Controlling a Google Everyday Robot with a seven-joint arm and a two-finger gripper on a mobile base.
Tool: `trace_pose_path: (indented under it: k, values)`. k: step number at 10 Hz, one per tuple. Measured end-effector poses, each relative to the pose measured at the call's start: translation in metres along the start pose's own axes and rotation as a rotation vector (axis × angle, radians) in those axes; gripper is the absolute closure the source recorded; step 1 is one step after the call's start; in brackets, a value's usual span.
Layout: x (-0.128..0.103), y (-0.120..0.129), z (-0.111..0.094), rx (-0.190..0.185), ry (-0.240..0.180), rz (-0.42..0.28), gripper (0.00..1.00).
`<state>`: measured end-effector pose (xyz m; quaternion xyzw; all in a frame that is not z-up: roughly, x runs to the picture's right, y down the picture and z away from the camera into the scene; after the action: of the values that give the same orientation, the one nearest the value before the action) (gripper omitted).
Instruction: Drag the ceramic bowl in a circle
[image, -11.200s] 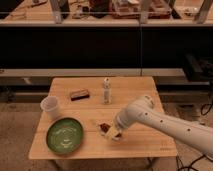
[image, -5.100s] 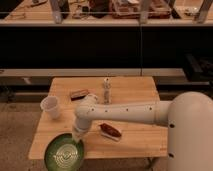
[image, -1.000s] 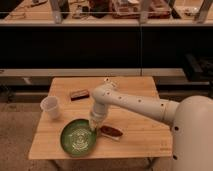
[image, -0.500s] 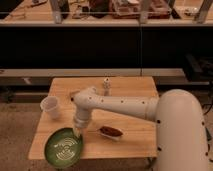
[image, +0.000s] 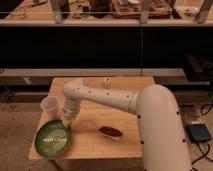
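Observation:
The ceramic bowl (image: 53, 139) is a wide, shallow, glossy green dish with pale swirl marks inside. It sits at the front left corner of the wooden table (image: 95, 140), partly over the edge. My gripper (image: 67, 121) is at the end of the white arm that reaches in from the right. It points down onto the bowl's far right rim.
A white plastic cup (image: 50, 105) stands just behind the bowl, close to my arm. A small dish with brown food (image: 111, 132) lies at the table's middle front. A small upright white object (image: 105, 83) stands near the back edge. Dark shelving runs behind the table.
Since half a second ago my gripper has moved left and slightly toward the back, and the bowl has slid with it toward the left edge of the table.

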<state>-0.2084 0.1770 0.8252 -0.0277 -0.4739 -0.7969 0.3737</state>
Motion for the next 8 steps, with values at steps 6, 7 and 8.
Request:
trace_pose_path:
  k: [6,7,8]
  values:
    - [-0.049,0.1,-0.029,-0.017,0.013,0.226,1.0]
    - [-0.061,0.108,-0.032,-0.023,0.013,0.248,1.0]
    - [-0.086,0.114,-0.035,-0.028,0.003,0.268,1.0]
